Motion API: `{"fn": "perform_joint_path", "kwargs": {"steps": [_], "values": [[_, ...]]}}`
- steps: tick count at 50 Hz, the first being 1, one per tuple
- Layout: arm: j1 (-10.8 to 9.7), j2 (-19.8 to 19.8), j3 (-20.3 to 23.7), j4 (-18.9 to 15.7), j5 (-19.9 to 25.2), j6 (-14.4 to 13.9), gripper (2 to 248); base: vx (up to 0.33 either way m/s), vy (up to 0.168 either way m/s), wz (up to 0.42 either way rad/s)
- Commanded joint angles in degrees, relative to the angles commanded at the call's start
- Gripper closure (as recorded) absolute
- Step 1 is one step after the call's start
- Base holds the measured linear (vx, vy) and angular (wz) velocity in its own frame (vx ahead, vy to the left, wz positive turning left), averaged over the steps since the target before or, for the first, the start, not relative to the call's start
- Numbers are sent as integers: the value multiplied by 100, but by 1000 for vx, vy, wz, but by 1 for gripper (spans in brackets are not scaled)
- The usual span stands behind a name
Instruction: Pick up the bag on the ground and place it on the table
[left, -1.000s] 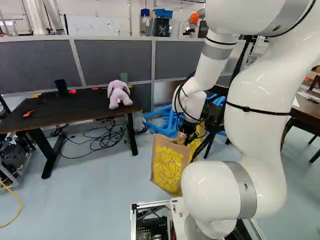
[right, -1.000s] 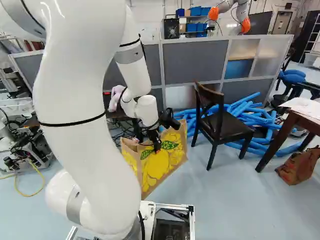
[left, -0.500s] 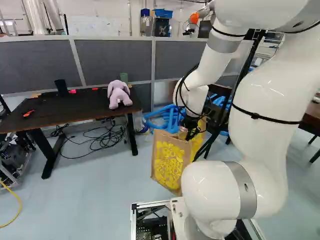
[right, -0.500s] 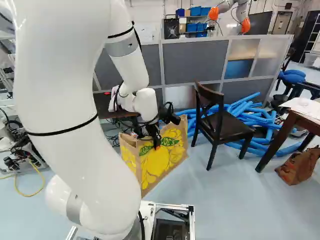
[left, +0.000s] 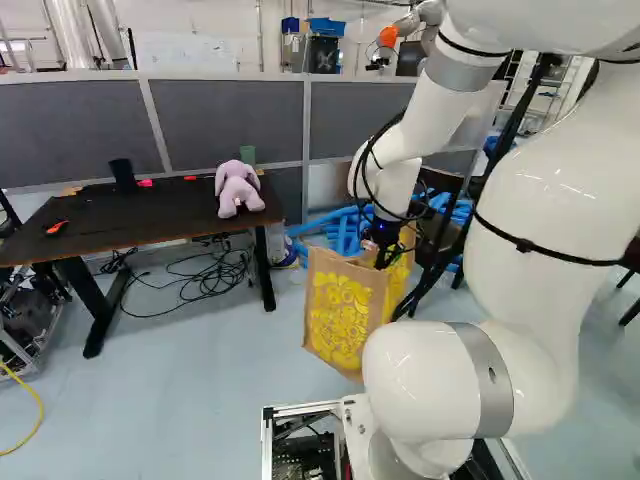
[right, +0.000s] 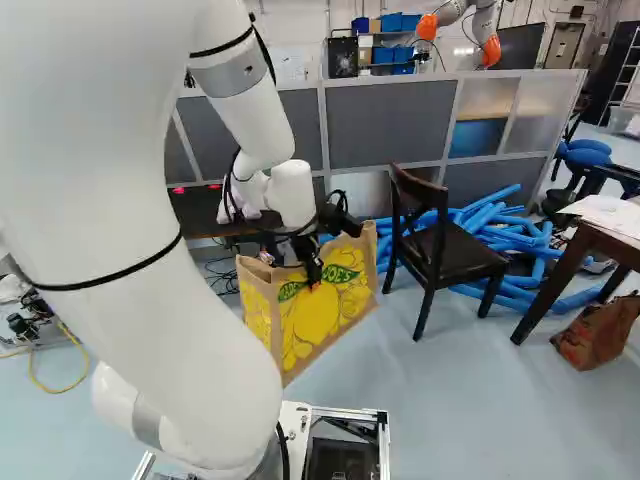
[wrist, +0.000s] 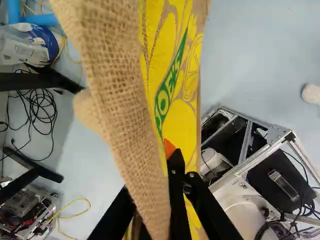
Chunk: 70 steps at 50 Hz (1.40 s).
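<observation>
The burlap bag (left: 338, 322) with yellow print hangs upright from my gripper (left: 384, 257), right of the dark table (left: 110, 225) in the left base view. In the right base view the gripper (right: 313, 272) is at the upper part of the bag (right: 318, 325). In the wrist view my gripper (wrist: 164, 162) is shut on the bag's top edge (wrist: 117, 105); one orange fingertip shows against the printed side, and the burlap hides the other finger. Whether the bag's bottom clears the floor I cannot tell.
A pink plush toy (left: 237, 188), a black cup (left: 122, 174) and a green cup stand on the table. Cables (left: 205, 275) lie beneath it. A dark chair (right: 440, 240) and blue foam tubes (right: 510, 235) are right of the bag. Another robot (right: 470, 30) is behind the partition.
My arm has lifted the gripper a little, and the bag has risen slightly with it. The base has not moved.
</observation>
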Motion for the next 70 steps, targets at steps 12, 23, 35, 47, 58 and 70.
{"fn": "perform_joint_path", "kwargs": {"steps": [12, 23, 35, 47, 58, 70], "values": [[-3, 171, -110, 0, -287, 0, 229, 0, 0, 0], [21, 349, -185, 0, -566, 0, 229, 0, 0, 0], [53, 525, -285, 0, -889, 0, 229, 0, 0, 0], [92, 630, -455, 0, -1215, 0, 229, 0, 0, 0], [126, 705, -630, 0, -1513, 0, 229, 0, 0, 0], [161, 777, -826, 0, -1839, 0, 229, 0, 0, 0]]}}
